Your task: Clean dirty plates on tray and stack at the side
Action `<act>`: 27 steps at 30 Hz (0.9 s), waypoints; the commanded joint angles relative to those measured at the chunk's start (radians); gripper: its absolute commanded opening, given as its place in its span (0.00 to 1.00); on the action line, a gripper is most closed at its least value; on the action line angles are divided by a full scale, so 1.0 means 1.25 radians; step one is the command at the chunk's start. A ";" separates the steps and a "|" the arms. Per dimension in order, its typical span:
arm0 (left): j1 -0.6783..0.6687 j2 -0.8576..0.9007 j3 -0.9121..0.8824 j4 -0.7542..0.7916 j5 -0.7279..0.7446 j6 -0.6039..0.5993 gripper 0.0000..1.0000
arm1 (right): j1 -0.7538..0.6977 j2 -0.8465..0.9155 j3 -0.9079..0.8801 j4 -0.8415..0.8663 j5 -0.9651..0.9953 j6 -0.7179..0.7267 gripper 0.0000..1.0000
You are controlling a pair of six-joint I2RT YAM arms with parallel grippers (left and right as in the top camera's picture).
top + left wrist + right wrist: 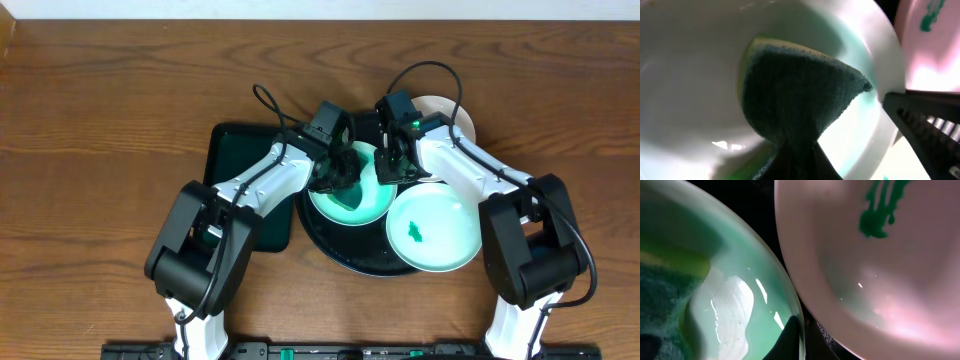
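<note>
A pale mint-green plate (352, 205) lies on the round black tray (345, 258). My left gripper (340, 178) is shut on a dark green sponge (800, 95) and presses it into this plate. My right gripper (395, 168) is shut on the same plate's right rim (799, 325), one finger inside and one outside. A white plate (435, 232) with a green smear (413, 235) sits on the tray's right side and also shows in the right wrist view (865, 270). A white plate (450, 108) lies behind the right arm, partly hidden.
A dark rectangular tray (235, 165) lies left of the round tray, partly under my left arm. Brown wooden table (100, 120) surrounds everything. Both arms meet closely above the round tray's back half.
</note>
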 commanded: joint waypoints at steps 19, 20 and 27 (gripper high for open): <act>0.206 -0.269 0.008 -0.443 -0.244 0.117 0.08 | 0.017 -0.007 -0.010 0.008 -0.052 0.017 0.02; 0.216 -0.269 0.007 -0.465 -0.270 0.120 0.08 | 0.017 -0.007 -0.010 0.008 -0.052 0.016 0.03; 0.236 -0.268 -0.049 -0.464 -0.316 0.126 0.07 | 0.017 -0.007 -0.010 0.007 -0.052 0.017 0.02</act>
